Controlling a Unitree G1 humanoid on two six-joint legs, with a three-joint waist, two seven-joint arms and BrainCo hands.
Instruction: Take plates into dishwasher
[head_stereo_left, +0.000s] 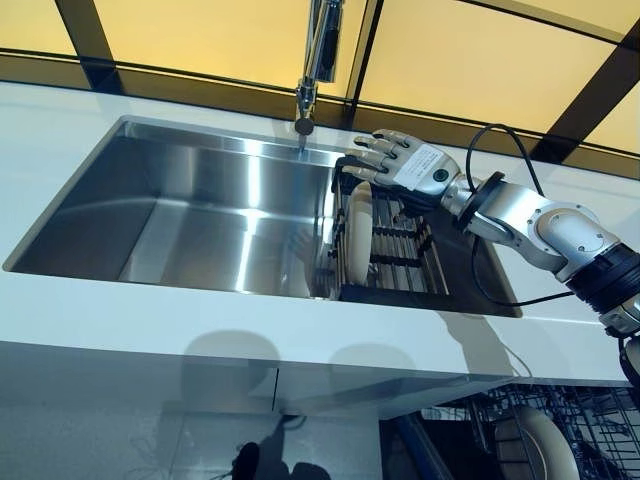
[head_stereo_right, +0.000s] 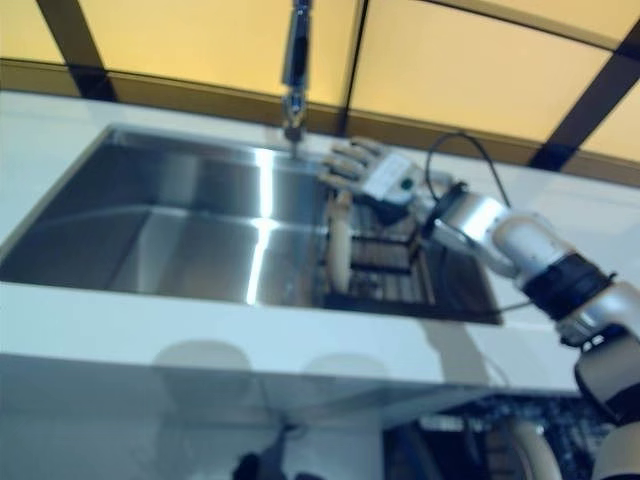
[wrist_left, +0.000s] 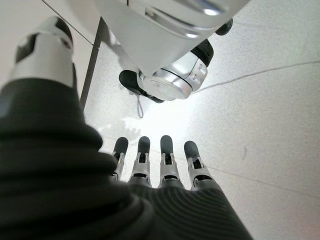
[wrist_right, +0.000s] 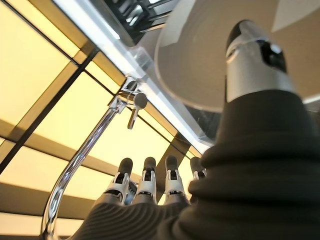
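A white plate (head_stereo_left: 357, 235) stands on edge at the left end of a black dish rack (head_stereo_left: 402, 262) in the right part of the steel sink (head_stereo_left: 190, 205). My right hand (head_stereo_left: 405, 162) hovers just above the plate's top rim, fingers straight and spread, holding nothing. The right wrist view shows the plate (wrist_right: 200, 55) close beside the thumb (wrist_right: 255, 60), with the fingers (wrist_right: 146, 181) pointing past it. My left hand (wrist_left: 167, 162) shows only in its wrist view, open, hanging over the floor.
A chrome faucet (head_stereo_left: 318, 60) rises behind the sink, just left of my right hand. The white counter (head_stereo_left: 150, 310) runs along the sink's front. Below at the lower right is the open dishwasher's wire rack (head_stereo_left: 590, 415) with a plate (head_stereo_left: 548, 445) standing in it.
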